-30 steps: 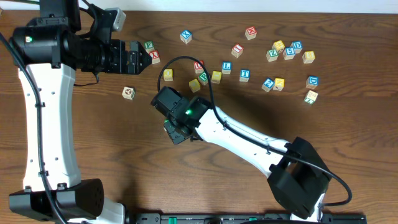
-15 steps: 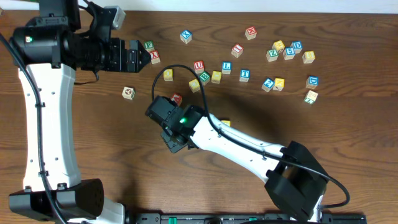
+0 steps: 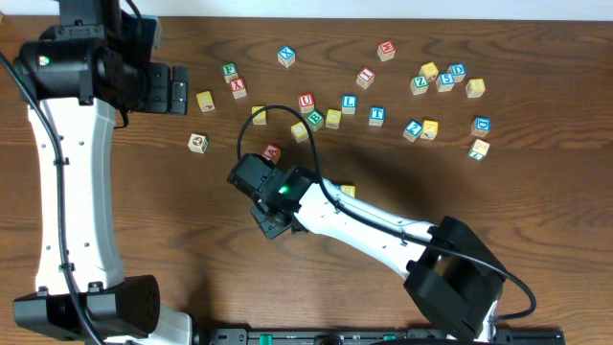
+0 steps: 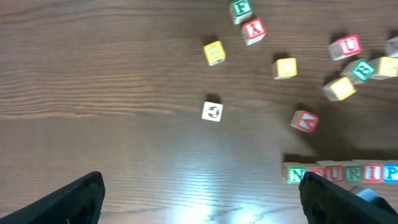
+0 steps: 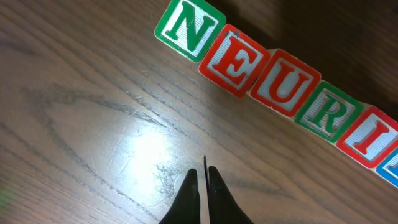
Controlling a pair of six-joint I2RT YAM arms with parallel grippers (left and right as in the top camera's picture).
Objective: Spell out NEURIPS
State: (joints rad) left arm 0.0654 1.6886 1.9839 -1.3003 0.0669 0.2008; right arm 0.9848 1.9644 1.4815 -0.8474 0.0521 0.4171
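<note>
We see the NEURIPS cubes (image 5: 283,90) lying in a touching row on the desk (image 5: 93,124), with N, E, U, R and I readable. Our right gripper (image 5: 203,183) is near the row, its fingers pressed together and empty. Our left gripper (image 4: 200,186) hangs spread wide, holding nothing.

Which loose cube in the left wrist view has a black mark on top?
The white cube alone below the leftmost yellow cube; the others show coloured faces or letters.

Dark brown, wood-grained table (image 5: 74,124). In the row of cubes (image 5: 285,90), N is green, E and U red, R green, I red, all on pale faces.
</note>
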